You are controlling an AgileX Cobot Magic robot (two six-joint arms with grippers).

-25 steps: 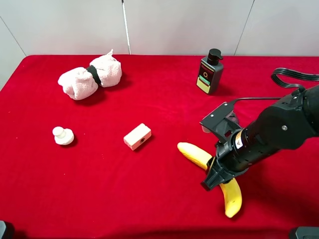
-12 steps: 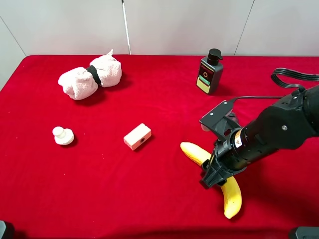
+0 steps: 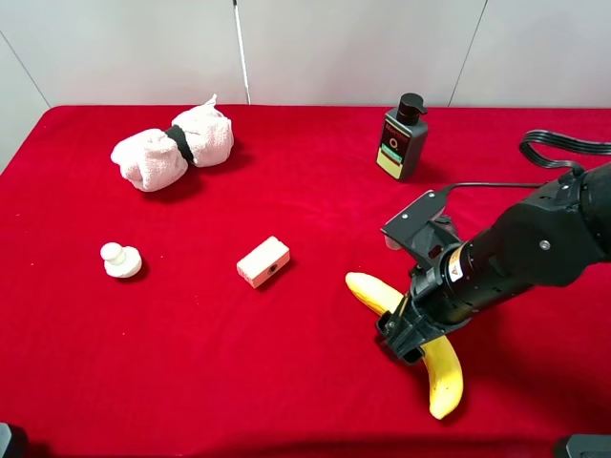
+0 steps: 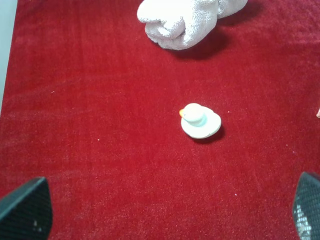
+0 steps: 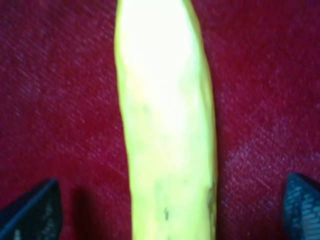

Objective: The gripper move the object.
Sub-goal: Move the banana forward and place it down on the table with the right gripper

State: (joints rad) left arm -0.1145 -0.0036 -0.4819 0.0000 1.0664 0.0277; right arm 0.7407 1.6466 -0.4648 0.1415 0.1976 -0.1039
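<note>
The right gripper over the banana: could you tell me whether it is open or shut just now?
Open. In the right wrist view the right gripper has its fingertips far apart, with red cloth showing between each and the banana.

The high exterior camera looks down from the front on the whole red cloth-covered table (image 3: 191, 382), facing the pale wall behind it. The left wrist camera sits higher above the cloth, looking down past its own dark fingertips (image 4: 27, 210) at the small white duck-shaped toy (image 4: 200, 120) and the rolled pinkish-white towel (image 4: 185, 20); both also appear in the exterior view. The right wrist camera hangs very close over the long yellow banana (image 5: 165, 125), blurred, sharing it with the exterior view.
</note>
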